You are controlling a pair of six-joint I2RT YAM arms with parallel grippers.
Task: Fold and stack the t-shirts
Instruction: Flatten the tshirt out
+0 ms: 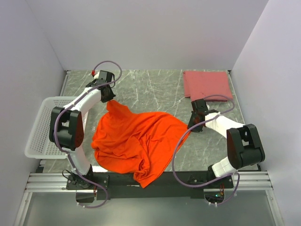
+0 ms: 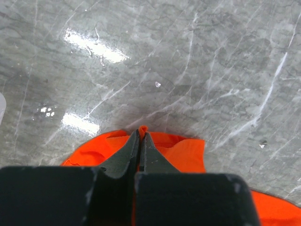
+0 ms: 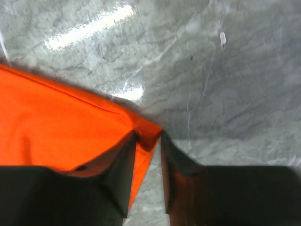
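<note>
A white basket (image 1: 41,133) with lots of little holes sits at 9 o'clock, by the edge of the counter (image 1: 155,89). The counter is grey stone with thin white lines, and it is shiny. Bright spots of light (image 2: 94,47) show on it in the left wrist view, with a tiny white speck (image 2: 157,84) near them. Plain pale walls (image 1: 150,33) stand at 12, 3 and 9 o'clock. A silver metal rail (image 1: 47,181) runs along 6 o'clock.

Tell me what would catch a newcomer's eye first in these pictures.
The bright orange t-shirt sprawls crumpled in the middle of the table, part drooping over its near edge. The left gripper pinches its far corner, and the right gripper straddles its right corner. A folded pink t-shirt lies far right.
</note>
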